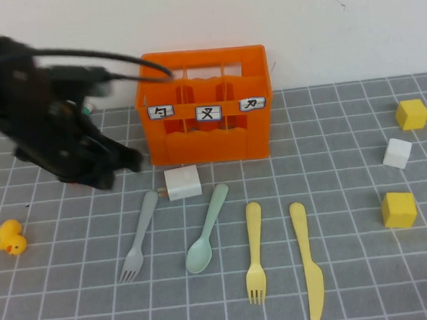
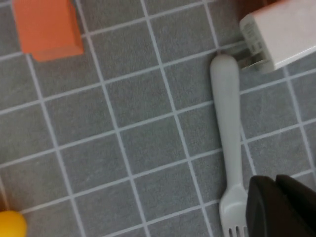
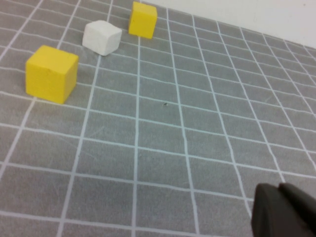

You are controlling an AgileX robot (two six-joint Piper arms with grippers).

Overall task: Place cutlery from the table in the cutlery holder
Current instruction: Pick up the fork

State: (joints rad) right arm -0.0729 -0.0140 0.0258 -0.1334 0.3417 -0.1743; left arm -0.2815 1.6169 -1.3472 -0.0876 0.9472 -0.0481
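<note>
Left gripper (image 1: 130, 159) left of the orange cutlery holder (image 1: 206, 106), four cutlery pieces (image 1: 219, 250) in front.

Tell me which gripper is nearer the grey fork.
Left. The left gripper hovers shut right by the grey fork; the right gripper is shut, far off near the yellow cubes.

Two yellow cubes (image 1: 398, 209) (image 1: 411, 114), a white block (image 1: 397, 153), a white charger (image 1: 182, 183), a yellow duck (image 1: 9, 238).

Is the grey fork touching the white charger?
Touching. The left wrist view shows the grey fork handle tip against the white charger's prongs.
</note>
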